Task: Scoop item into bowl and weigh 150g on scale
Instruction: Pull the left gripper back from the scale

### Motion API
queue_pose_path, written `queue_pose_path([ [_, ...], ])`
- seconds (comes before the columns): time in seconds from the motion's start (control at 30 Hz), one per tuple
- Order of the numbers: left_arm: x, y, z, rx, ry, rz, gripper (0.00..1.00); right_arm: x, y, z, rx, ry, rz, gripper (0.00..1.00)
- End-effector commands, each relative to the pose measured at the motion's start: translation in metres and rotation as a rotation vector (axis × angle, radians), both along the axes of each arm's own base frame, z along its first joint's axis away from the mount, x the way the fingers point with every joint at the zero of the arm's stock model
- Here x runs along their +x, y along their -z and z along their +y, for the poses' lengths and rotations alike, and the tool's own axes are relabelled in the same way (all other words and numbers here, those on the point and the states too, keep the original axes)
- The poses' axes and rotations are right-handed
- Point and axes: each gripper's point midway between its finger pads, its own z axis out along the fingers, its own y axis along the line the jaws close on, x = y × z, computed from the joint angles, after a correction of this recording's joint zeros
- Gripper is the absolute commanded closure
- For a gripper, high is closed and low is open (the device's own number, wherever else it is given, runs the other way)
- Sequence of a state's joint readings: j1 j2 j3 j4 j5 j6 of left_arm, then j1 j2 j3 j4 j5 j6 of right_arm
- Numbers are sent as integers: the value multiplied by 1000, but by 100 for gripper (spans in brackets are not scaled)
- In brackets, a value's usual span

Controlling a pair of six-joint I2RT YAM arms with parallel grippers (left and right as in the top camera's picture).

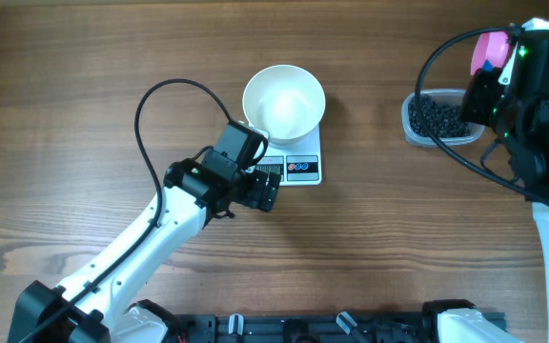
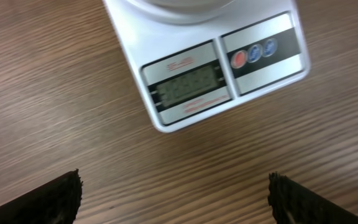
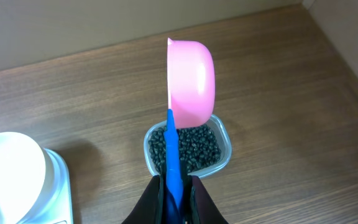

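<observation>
1. One bowl point(image 1: 284, 102) sits on one scale point(image 1: 298, 169).
2. One tub point(image 1: 411, 133) of black beads point(image 1: 438, 116) lies at its 3 o'clock.
3. Left gripper point(image 2: 174, 193): two fingers point(image 2: 55, 199) spread wide, empty.
4. Right gripper point(image 3: 176, 186) pinches one pink scoop point(image 3: 192, 81).

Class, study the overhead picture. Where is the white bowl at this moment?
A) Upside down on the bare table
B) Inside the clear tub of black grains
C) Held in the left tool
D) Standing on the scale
D: the bowl stands upright on the back part of the scale, apart from both tools.
</observation>
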State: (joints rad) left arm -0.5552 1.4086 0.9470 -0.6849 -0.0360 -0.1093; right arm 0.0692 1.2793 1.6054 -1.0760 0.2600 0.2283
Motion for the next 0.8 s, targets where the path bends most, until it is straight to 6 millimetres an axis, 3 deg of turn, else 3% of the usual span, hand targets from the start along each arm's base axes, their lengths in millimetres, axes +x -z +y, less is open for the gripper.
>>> queue_pose_path([
  [0.0, 11, -3, 24, 22, -126, -21, 0, 2, -6, -3, -27, 3, -11, 96],
  [0.17, 14, -2, 36, -119, -173, 67, 0, 2, -5, -3, -27, 3, -10, 96],
  [0.37, -8, 4, 25, -101, -41, 130, 0, 3, -5, -3, -27, 3, -11, 96],
  [0.5, -27, 6, 25, -89, -75, 200, 0, 3, -5, -3, -27, 3, -11, 96],
  [0.67, -37, -17, 32, -112, -104, 152, 0, 3, -5, -3, -27, 3, -11, 96],
  [0.77, -21, -29, 57, -39, -261, 36, 0, 3, -5, -3, -27, 3, -11, 95],
])
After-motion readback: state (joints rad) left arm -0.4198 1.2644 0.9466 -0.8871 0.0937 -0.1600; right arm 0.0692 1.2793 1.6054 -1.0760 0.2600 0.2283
